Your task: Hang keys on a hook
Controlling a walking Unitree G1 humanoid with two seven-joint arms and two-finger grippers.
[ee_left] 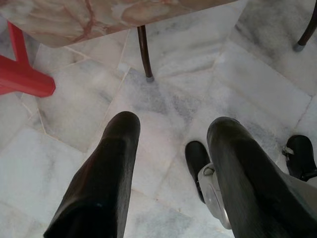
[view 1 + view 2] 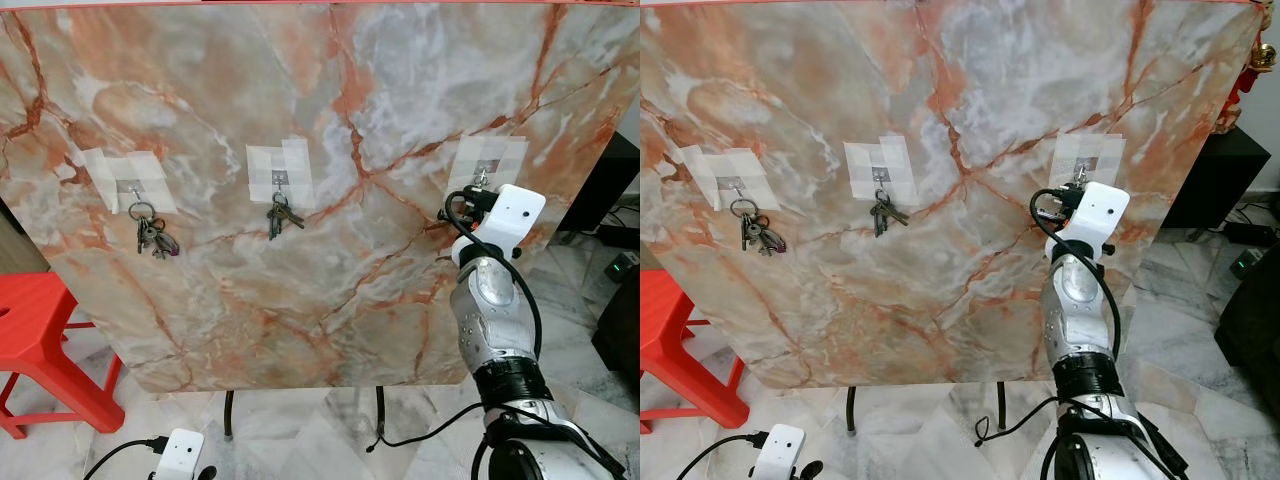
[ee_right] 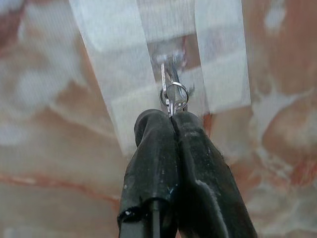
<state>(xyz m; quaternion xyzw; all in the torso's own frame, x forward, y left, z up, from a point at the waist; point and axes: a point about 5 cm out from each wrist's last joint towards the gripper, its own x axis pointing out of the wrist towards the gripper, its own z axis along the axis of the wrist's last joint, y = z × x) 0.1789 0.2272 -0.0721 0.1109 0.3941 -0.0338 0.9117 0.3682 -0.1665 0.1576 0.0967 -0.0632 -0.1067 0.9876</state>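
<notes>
A marble board (image 2: 330,90) stands upright with three taped hooks. One bunch of keys (image 2: 152,232) hangs on the left hook and another bunch (image 2: 280,215) on the middle hook. My right gripper (image 3: 172,116) is shut on a small key ring (image 3: 174,96), held right at the metal right hook (image 3: 167,67). Any keys on that ring are hidden by the fingers. From the head, my right wrist (image 2: 505,215) is raised against the right tape patch (image 2: 488,160). My left gripper (image 1: 173,124) hangs open over the floor, holding nothing.
A red stool (image 2: 40,330) stands left of the board. Thin dark legs (image 2: 229,415) hold the board up on the marble floor (image 1: 188,54). A black cabinet (image 2: 610,180) and cables sit at the right. My wrist cable (image 2: 420,435) trails low.
</notes>
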